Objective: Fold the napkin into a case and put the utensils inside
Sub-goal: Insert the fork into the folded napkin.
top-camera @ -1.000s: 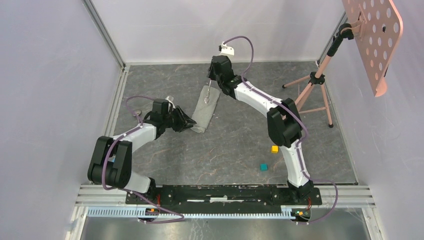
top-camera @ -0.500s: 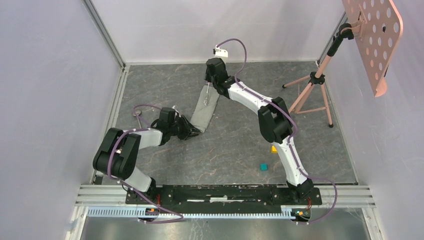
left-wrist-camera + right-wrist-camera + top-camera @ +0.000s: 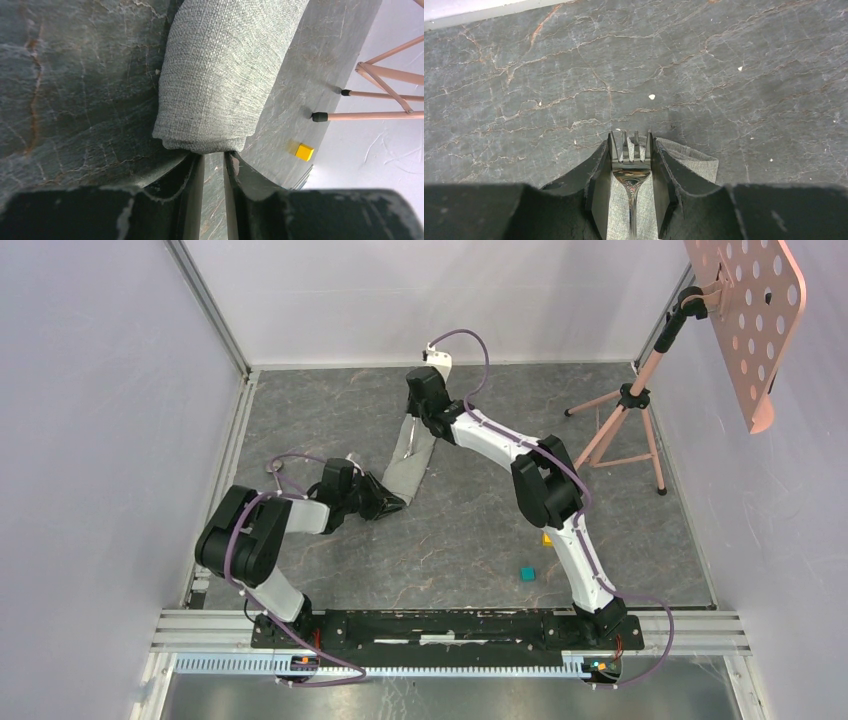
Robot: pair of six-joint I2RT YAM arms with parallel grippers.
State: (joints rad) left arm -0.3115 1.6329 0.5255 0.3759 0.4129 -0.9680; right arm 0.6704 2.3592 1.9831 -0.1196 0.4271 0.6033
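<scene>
Toward the far edge of the table (image 3: 300, 410), left of its middle, the napkin (image 3: 406, 470) lies folded into a narrow strip that slants back toward the near left. At its far end the right gripper (image 3: 629, 144) has its jaws clamped on the head of the fork (image 3: 631, 176), with the tines pointing out over bare table and the handle lying along the cloth. At the near end the left gripper (image 3: 214, 162) has its jaws almost together, tips against the folded end; whether they pinch any cloth I cannot tell. The spoon I cannot make out. The risks, as I judge them: unless the near end is truly pinned, pushing the handle in could bunch the soft strip. The handle could also ride over the fold instead of entering it.
</scene>
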